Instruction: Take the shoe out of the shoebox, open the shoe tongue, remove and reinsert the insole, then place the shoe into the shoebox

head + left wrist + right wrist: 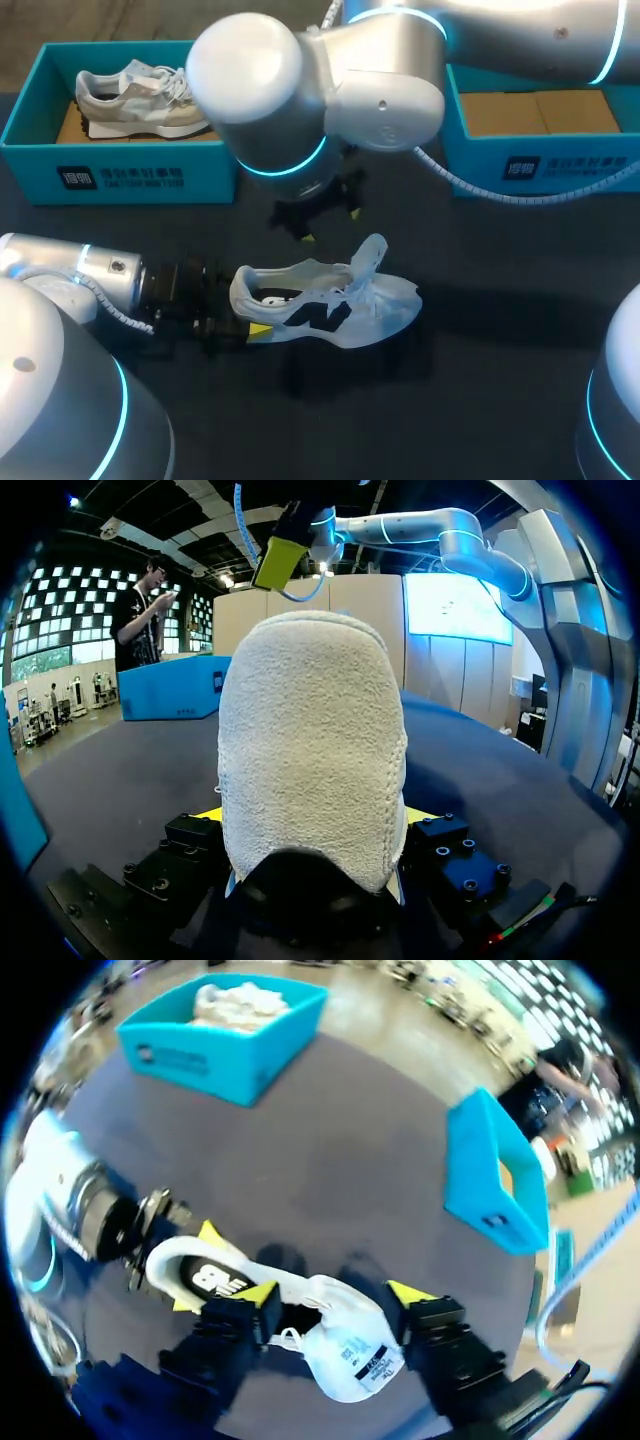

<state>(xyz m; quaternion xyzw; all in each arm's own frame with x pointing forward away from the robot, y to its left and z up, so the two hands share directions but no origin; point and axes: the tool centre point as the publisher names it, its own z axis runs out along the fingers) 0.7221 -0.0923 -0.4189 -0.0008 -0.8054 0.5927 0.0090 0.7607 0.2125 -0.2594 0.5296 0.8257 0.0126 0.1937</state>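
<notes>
On the table, centre: white shoe, tongue raised, heel clamped in left gripper. Right gripper: fingers wide apart, holding nothing, above the tongue. Behind: left box containing second shoe; right box

- The sneaker, white with a dark logo on its side, sat on the dark surface in front of the two boxes. Its toe pointed right, and its heel was clamped in the left pincer.
- Its tongue stood lifted up and clear of the opening, with loose laces beneath it.
- A lidless teal shoebox at the back left held a second, grey-and-white sneaker.
- Another lidless teal shoebox sat at the back right, showing its brown cardboard floor.
</notes>
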